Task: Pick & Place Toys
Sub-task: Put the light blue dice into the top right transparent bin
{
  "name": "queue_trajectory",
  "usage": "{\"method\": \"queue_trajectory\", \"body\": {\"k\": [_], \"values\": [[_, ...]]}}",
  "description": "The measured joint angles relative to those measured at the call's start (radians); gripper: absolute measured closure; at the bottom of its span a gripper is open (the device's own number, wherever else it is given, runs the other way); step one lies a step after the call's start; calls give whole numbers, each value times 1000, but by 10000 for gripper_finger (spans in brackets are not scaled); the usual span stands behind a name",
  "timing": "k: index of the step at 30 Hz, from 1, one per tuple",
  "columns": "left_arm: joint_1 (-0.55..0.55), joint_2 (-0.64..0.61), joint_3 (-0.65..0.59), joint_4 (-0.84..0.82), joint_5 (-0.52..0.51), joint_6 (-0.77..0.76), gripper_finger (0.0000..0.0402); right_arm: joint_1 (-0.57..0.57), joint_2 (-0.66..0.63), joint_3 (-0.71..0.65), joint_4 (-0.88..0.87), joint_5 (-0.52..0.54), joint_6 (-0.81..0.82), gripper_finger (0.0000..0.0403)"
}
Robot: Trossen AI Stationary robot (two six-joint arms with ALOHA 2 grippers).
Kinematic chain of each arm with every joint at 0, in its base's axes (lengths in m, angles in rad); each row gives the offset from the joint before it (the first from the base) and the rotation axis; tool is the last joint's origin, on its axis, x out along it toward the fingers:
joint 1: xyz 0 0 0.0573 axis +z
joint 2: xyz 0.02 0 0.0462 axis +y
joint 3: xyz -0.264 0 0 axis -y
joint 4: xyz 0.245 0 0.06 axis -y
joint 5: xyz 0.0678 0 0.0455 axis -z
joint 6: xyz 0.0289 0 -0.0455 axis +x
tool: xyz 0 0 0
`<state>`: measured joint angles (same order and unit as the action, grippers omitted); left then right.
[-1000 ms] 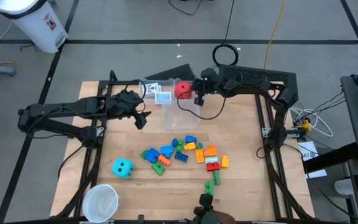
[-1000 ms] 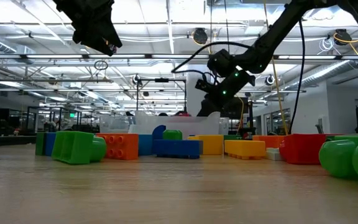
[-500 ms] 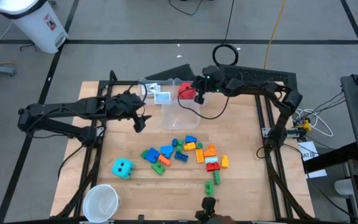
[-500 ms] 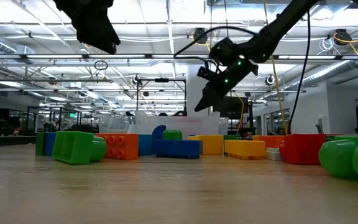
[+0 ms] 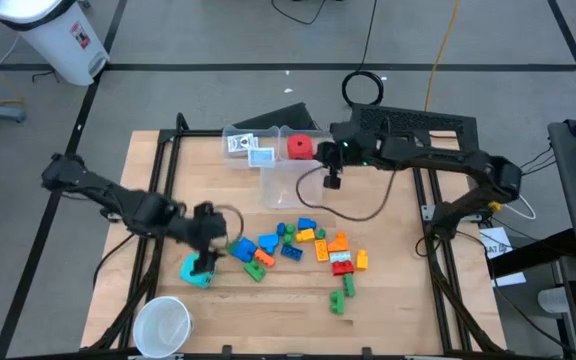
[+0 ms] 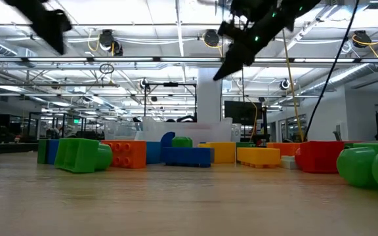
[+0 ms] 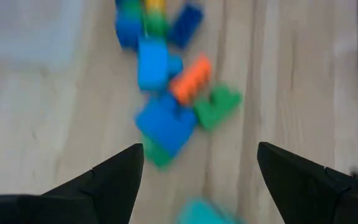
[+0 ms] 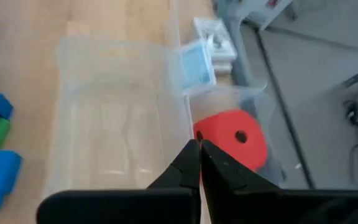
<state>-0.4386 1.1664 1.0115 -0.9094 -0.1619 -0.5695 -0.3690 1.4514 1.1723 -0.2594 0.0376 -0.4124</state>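
Several small plastic blocks (image 5: 303, 245) lie scattered on the wooden table; they also show in the left wrist view (image 7: 166, 118). The cyan die (image 5: 192, 273) lies at the near left. My left gripper (image 5: 206, 262) is moving open high above it, and the die shows at the edge of the left wrist view (image 7: 207, 213). The red die (image 5: 299, 147) and white picture cards (image 5: 250, 149) lie in a clear bin (image 5: 230, 133) at the far side. My right gripper (image 5: 333, 182) is shut and empty, high above the bins, near the red die (image 8: 232, 140).
A second clear bin (image 5: 293, 195) stands empty just nearer than the first (image 8: 117, 124). A white cup (image 5: 163, 325) stands at the near left corner. Green blocks (image 5: 340, 295) lie near the front edge. Bare table lies to the right of the blocks.
My left gripper has swung from beside the bins toward the table's near edge and is now moving high over the cyan die. My right gripper has risen and drawn back from the red die toward the near right. The red die stays in its bin.
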Motion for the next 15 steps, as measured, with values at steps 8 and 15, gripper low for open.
{"method": "queue_trajectory", "body": {"k": [8, 15], "values": [[-235, 205, 109, -334, 6, -216, 80, 114, -128, -80, 37, 46, 15, 403], [-300, 313, 93, -358, 141, -266, 80, 138, -189, -235, 217, 49, 14, 403]]}}
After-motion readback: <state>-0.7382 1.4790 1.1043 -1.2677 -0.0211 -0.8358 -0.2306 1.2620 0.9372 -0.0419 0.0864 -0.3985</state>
